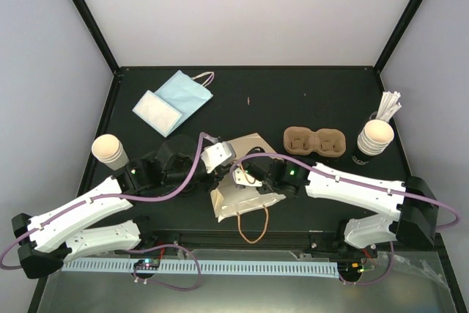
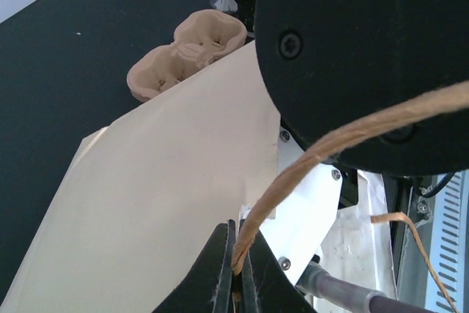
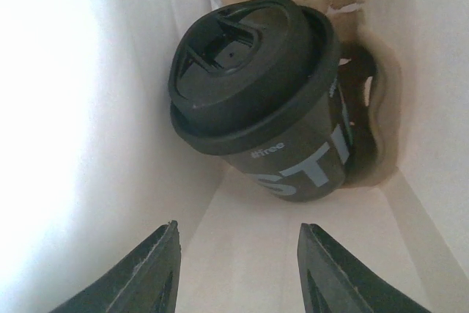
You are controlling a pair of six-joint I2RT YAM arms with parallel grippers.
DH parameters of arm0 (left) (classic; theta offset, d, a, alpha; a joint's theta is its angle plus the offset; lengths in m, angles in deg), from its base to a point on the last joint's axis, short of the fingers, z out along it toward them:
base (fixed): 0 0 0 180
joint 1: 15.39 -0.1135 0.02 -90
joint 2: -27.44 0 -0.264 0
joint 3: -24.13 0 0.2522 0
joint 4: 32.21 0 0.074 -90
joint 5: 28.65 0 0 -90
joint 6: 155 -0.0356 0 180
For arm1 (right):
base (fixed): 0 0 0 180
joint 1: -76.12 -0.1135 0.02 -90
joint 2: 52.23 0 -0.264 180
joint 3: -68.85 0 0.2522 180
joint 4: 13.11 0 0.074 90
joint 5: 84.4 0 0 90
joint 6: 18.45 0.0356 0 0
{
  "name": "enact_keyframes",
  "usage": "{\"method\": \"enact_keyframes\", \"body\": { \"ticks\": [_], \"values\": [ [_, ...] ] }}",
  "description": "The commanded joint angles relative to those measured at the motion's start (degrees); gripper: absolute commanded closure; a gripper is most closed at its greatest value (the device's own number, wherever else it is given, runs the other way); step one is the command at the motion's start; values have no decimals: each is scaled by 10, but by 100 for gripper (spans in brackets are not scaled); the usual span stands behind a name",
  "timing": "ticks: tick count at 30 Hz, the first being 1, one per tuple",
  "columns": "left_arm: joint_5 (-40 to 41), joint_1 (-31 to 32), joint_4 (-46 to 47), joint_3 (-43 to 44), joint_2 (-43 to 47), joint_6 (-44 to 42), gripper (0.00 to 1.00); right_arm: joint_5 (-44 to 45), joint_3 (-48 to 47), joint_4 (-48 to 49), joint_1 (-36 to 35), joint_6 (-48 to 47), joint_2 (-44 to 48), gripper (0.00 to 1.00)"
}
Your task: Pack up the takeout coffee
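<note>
A single cream-beige paper cup (image 1: 108, 149) stands at the table's left, apart from both grippers. A cream paper bag (image 1: 245, 199) lies in the middle, its mouth facing the near edge. My left gripper (image 1: 229, 155) is shut on the bag's brown twine handle (image 2: 330, 144); its jaws (image 2: 236, 243) pinch the twine beside the bag's side (image 2: 161, 181). My right gripper (image 3: 238, 236) is open and empty inside the bag, its fingers hidden in the top view. The takeout coffee, a dark grey cup with a black lid (image 3: 256, 86), lies tilted deep in the bag ahead of it.
A brown pulp two-cup carrier (image 1: 315, 141) lies right of the bag and also shows in the left wrist view (image 2: 183, 53). A nested stack of cups with white sticks (image 1: 375, 137) stands far right. Blue and white flat packs (image 1: 172, 100) lie back left. The bag's other handle (image 1: 253, 232) loops toward the near edge.
</note>
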Motion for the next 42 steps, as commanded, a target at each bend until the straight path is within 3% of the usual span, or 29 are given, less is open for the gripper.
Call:
{"method": "enact_keyframes", "body": {
  "ticks": [1,7,10,11,22,31,42],
  "values": [
    [-16,7,-7,11,8,0,98,5,-14,9,4,6,-10,48],
    [-16,8,-3,12,6,1,98,2,-26,25,4,1,-30,46],
    [-10,8,0,12,6,2,98,-34,-33,22,2,-19,-39,21],
    [-6,8,1,12,5,3,98,-48,-31,22,1,-23,-40,20],
    [14,8,12,24,20,6,98,-58,70,137,-4,-122,14,18],
    [-22,8,23,29,14,3,99,-34,69,207,-4,-176,-1,11],
    [-25,8,27,37,17,-1,98,-3,51,184,-18,-225,-44,11]
  ]
}}
